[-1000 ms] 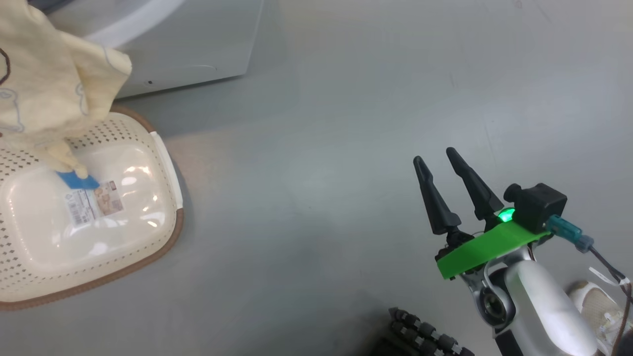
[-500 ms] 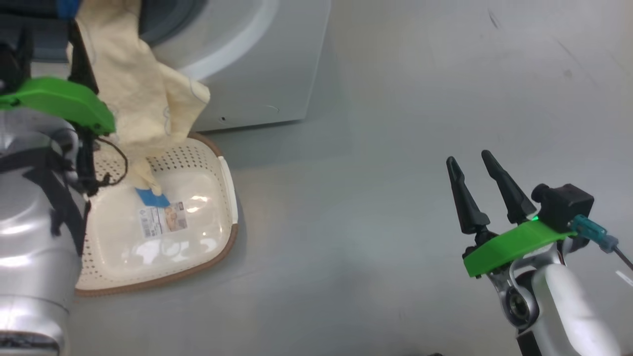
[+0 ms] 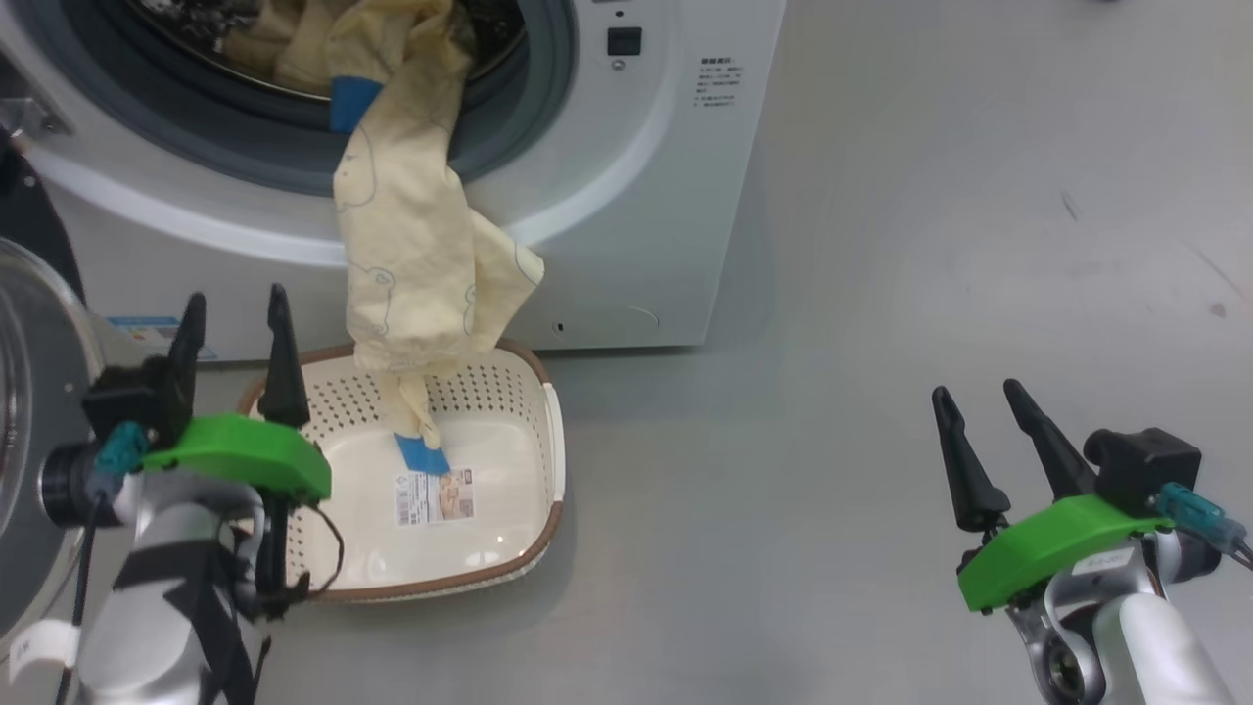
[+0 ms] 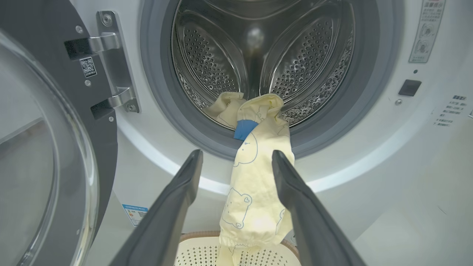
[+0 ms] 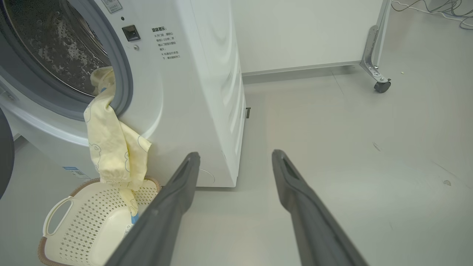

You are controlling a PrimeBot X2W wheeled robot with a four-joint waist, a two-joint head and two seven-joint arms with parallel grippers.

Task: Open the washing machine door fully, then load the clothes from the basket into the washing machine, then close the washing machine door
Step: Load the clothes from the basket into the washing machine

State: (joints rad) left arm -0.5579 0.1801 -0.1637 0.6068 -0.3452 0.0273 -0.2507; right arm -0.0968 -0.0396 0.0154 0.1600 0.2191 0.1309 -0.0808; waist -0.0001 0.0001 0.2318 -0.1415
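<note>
1. At the drum mouth: the clothes (image 3: 411, 245) lie partly inside the steel drum (image 4: 258, 44); one pale-yellow length drapes over the grey gasket (image 4: 159, 92) and hangs down the front of the washing machine (image 3: 666, 196).
2. Lower end of that length, with its blue cuff, reaches the floor of the basket (image 3: 489, 387), just beside the label (image 3: 436, 496); basket stands on the floor (image 3: 832, 294) close against the machine's front.
3. Washing machine door (image 4: 33, 155) stands swung open at the machine's left, hinge (image 4: 114, 70) exposed.
4. Left gripper (image 3: 235, 294): near the basket's left end, pointing toward the machine; jaws spread, nothing between them; in the left wrist view the hanging garment shows beyond the gap.
5. Right gripper (image 3: 976, 389): over bare floor, well apart from the machine; jaws spread, empty.
</note>
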